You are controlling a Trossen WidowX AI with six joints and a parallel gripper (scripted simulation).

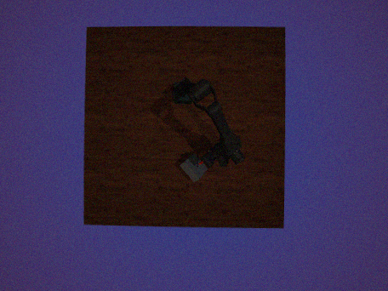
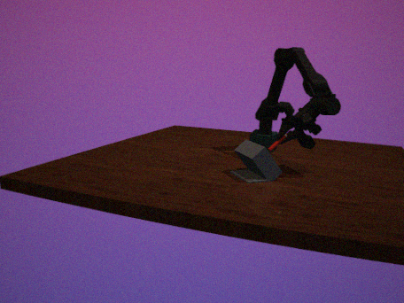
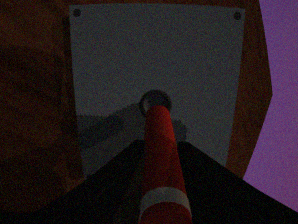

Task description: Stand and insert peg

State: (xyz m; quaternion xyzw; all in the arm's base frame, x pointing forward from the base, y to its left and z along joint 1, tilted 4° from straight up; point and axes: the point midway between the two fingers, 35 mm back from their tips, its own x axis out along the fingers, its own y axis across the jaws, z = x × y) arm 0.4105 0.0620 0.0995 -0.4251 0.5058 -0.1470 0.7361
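When followed from left to right in the exterior view, starts with the wooden table (image 1: 128, 191) (image 2: 133, 177) (image 3: 30, 75), then leads to the grey sloped panel (image 1: 193, 169) (image 2: 268, 164) (image 3: 150, 50), tilted above a flat foot. Just behind, shows the dark base (image 1: 183, 93) (image 2: 257, 137) of the arm (image 1: 221, 123) (image 2: 276, 84). Rises from there through a steep, slightly right-leaning lower link to a high elbow, then bends sharply and slopes down to the right. At the far right, turns back at the wrist and points down and leftward, toward the panel's face. Bows outward in an open curve when seen from above, with the gripper (image 1: 206, 161) (image 2: 287, 133) (image 3: 160, 151) turned back inward to the panel. Pinches the red peg (image 1: 201, 162) (image 2: 276, 143) (image 3: 162, 145) firmly between nearly closed fingers. Slants with the gripper, well above the tabletop, plain end leading down to the face. In the wrist view, lines up that end with the lower part of the round hole (image 3: 147, 102), overlapping the rim; cannot tell whether just outside or slightly inside. Lies nearer the fingers, across the peg, as a white band (image 3: 165, 196).
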